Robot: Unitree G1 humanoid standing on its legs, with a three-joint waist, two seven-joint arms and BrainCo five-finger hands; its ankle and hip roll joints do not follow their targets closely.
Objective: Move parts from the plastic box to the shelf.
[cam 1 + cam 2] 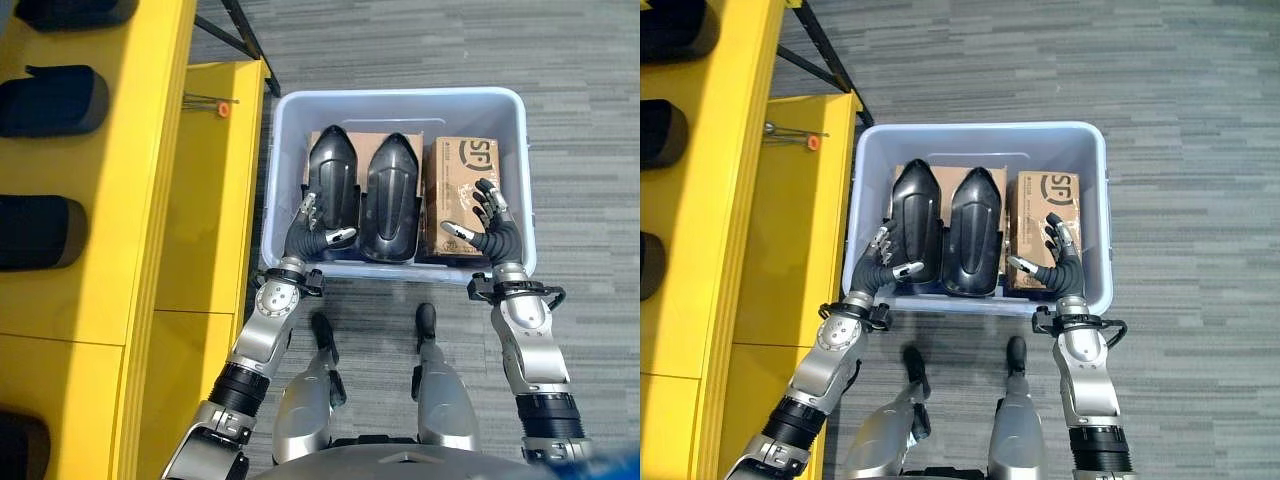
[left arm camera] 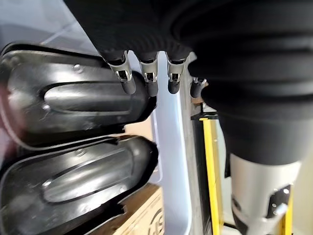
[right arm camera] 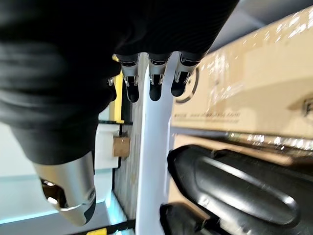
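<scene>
A pale blue plastic box [image 1: 400,97] stands on the floor in front of me. Inside it lie two black moulded parts side by side [image 1: 335,175] [image 1: 392,190], and to their right a brown cardboard carton [image 1: 462,170]. My left hand [image 1: 312,235] hovers over the near end of the left black part [image 2: 73,98], its fingers [image 2: 146,73] spread and holding nothing. My right hand [image 1: 490,232] is over the near end of the carton [image 3: 254,83], fingers straight and apart. The yellow shelf [image 1: 130,200] runs along the left.
Several black parts [image 1: 55,100] lie in a row on the shelf's upper level. A lower yellow ledge [image 1: 215,200] sits right against the box's left wall, with a small orange-tipped tool [image 1: 222,107] on it. A black frame leg [image 1: 245,40] crosses behind. Grey carpet surrounds the box.
</scene>
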